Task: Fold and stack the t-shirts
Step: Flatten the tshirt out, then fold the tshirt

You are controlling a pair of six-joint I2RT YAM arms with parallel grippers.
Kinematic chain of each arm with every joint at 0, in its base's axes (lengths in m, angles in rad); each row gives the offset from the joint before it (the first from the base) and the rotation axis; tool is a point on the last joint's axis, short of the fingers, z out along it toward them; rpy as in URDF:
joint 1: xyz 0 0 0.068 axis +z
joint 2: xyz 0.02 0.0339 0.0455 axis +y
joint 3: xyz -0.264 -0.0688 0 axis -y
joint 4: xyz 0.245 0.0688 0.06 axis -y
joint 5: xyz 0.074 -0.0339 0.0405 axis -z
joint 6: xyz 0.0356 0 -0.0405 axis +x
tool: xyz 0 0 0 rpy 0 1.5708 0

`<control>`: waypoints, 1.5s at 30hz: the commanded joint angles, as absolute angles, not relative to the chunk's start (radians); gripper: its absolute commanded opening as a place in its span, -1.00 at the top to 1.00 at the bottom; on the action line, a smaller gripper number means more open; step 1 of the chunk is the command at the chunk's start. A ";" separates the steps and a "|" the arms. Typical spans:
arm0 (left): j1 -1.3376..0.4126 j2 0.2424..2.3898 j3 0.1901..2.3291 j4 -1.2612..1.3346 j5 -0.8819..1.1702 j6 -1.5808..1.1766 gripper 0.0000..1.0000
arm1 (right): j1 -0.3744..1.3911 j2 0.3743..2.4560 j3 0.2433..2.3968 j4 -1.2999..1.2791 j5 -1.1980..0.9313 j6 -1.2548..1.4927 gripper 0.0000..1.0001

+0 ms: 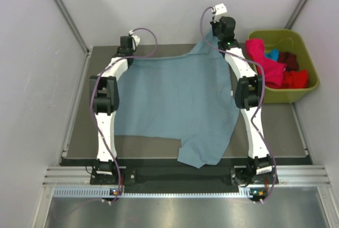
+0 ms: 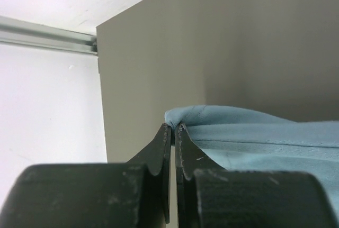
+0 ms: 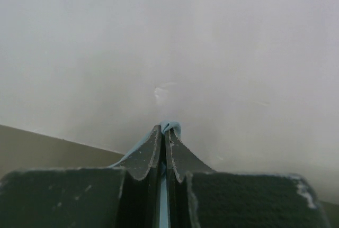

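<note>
No legible text, label, brand name, number or sign appears in any of the three views.

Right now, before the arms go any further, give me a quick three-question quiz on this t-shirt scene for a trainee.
1. True or false: the grey-blue t-shirt is already folded.
2. The left gripper is shut on: A) nothing, B) the grey-blue t-shirt's edge, C) a pink tee.
3. Where do the other t-shirts lie?
Key: 1 false, it lies spread on the table; 2 B, and the right gripper pinches it too; 3 in the green bin.
</note>
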State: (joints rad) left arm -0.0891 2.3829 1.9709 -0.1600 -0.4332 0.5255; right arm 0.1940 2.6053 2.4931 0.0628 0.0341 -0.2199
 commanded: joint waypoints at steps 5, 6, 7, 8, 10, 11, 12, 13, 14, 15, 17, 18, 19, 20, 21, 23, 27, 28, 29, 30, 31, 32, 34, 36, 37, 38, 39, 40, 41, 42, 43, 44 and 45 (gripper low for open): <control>-0.078 2.273 1.982 -0.147 -0.477 0.492 1.00 | 0.201 2.545 2.430 0.106 0.064 -0.267 1.00; -0.080 2.266 1.983 -0.155 -0.469 0.492 1.00 | 0.198 2.507 2.409 0.094 0.067 -0.270 1.00; -0.080 2.263 1.985 -0.163 -0.466 0.489 1.00 | 0.193 2.490 2.381 0.074 0.067 -0.268 1.00; -0.080 2.258 1.985 -0.175 -0.465 0.489 1.00 | 0.186 2.471 2.369 0.033 0.067 -0.265 1.00; -0.080 2.246 1.985 -0.192 -0.457 0.492 1.00 | 0.180 2.407 2.327 0.003 0.049 -0.258 1.00; -0.080 2.240 1.983 -0.204 -0.454 0.494 1.00 | 0.175 2.383 2.312 -0.067 0.040 -0.258 1.00; -0.080 2.229 1.983 -0.216 -0.450 0.498 1.00 | 0.175 2.358 2.297 -0.087 0.013 -0.261 1.00; -0.080 2.223 1.982 -0.227 -0.442 0.509 1.00 | 0.176 2.312 2.272 -0.112 0.005 -0.265 1.00; -0.080 2.218 1.982 -0.235 -0.434 0.511 1.00 | 0.175 2.295 2.270 -0.180 -0.023 -0.268 1.00; -0.080 2.203 1.980 -0.253 -0.430 0.512 1.00 | 0.176 2.277 2.270 -0.213 -0.059 -0.261 1.00; -0.080 2.188 1.973 -0.262 -0.414 0.514 1.00 | 0.175 2.224 2.241 -0.268 -0.080 -0.246 1.00; -0.080 2.174 1.970 -0.268 -0.410 0.517 1.00 | 0.175 2.208 2.227 -0.279 -0.090 -0.230 1.00; -0.080 2.168 1.964 -0.271 -0.403 0.520 1.00 | 0.175 2.183 2.209 -0.288 -0.097 -0.224 1.00; -0.080 2.161 1.965 -0.273 -0.396 0.520 1.00 | 0.176 2.180 2.207 -0.311 -0.103 -0.219 1.00; -0.080 2.155 1.965 -0.275 -0.394 0.520 1.00 | 0.175 2.175 2.203 -0.316 -0.107 -0.215 1.00; -0.080 2.152 1.970 -0.261 -0.397 0.525 1.00 | 0.175 2.186 2.204 -0.307 -0.104 -0.210 1.00; -0.080 2.170 2.009 -0.273 -0.388 0.525 1.00 | 0.178 2.235 2.266 -0.295 -0.098 -0.180 1.00; -0.080 2.177 2.040 -0.282 -0.387 0.520 1.00 | 0.184 2.241 2.276 -0.291 -0.097 -0.184 1.00; -0.080 2.183 2.051 -0.299 -0.385 0.517 1.00 | 0.193 2.244 2.283 -0.299 -0.095 -0.196 1.00; -0.080 2.183 2.057 -0.299 -0.384 0.512 1.00 | 0.199 2.247 2.289 -0.304 -0.095 -0.201 1.00; -0.080 2.181 2.060 -0.299 -0.379 0.514 1.00 | 0.196 2.247 2.283 -0.305 -0.092 -0.202 1.00; -0.080 2.174 2.059 -0.299 -0.374 0.512 1.00 | 0.198 2.244 2.275 -0.314 -0.089 -0.204 1.00; -0.078 2.166 2.056 -0.310 -0.359 0.508 1.00 | 0.196 2.232 2.243 -0.327 -0.065 -0.218 1.00; -0.077 2.154 2.049 -0.330 -0.353 0.503 1.00 | 0.196 2.197 2.209 -0.345 -0.066 -0.233 1.00; -0.074 2.151 2.040 -0.337 -0.345 0.502 1.00 | 0.196 2.186 2.172 -0.351 -0.069 -0.238 1.00; -0.072 2.145 2.037 -0.350 -0.328 0.502 1.00 | 0.196 2.175 2.158 -0.365 -0.072 -0.242 1.00; -0.072 2.145 2.037 -0.377 -0.319 0.502 1.00 | 0.196 2.155 2.145 -0.373 -0.080 -0.247 1.00; -0.069 2.145 2.040 -0.393 -0.311 0.503 1.00 | 0.193 2.146 2.126 -0.380 -0.084 -0.248 1.00; -0.068 2.145 2.045 -0.409 -0.286 0.503 1.00 | 0.192 2.140 2.120 -0.399 -0.087 -0.249 1.00; -0.066 2.145 2.051 -0.452 -0.269 0.505 1.00 | 0.189 2.126 2.117 -0.413 -0.103 -0.244 1.00; -0.061 2.146 2.068 -0.474 -0.256 0.508 1.00 | 0.186 2.122 2.115 -0.428 -0.110 -0.244 1.00; -0.060 2.146 2.075 -0.492 -0.235 0.509 1.00 | 0.184 2.115 2.117 -0.464 -0.113 -0.244 1.00; -0.058 2.146 2.089 -0.517 -0.224 0.506 1.00 | 0.183 2.105 2.128 -0.488 -0.123 -0.251 1.00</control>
State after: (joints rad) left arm -0.0734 2.2162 2.0254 -0.4469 -0.2813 0.5110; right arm 0.1867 2.2242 2.1063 -0.4332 -0.0895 -0.2359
